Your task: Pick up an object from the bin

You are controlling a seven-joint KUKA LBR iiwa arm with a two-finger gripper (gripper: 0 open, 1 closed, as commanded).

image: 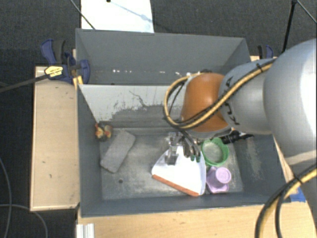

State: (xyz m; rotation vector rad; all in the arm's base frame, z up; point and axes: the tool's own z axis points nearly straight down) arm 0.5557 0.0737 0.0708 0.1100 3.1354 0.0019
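My gripper (181, 154) hangs under the orange wrist cover in the right half of the bin, open. Its fingertips (172, 156) rest at the upper edge of a white wedge-shaped thing with an orange lower edge (184, 175), which lies flat near the front wall; nothing shows between them. A green ring-shaped cup (216, 151) sits just right of the gripper, partly under the arm. In front of the cup, a small purple piece with a round cap (219, 178) touches the white wedge's right side.
A grey rectangular block (118, 150) lies tilted in the left half of the bin. A small brown and yellow thing (103, 131) sits in the far left corner. The arm covers the bin's back right part.
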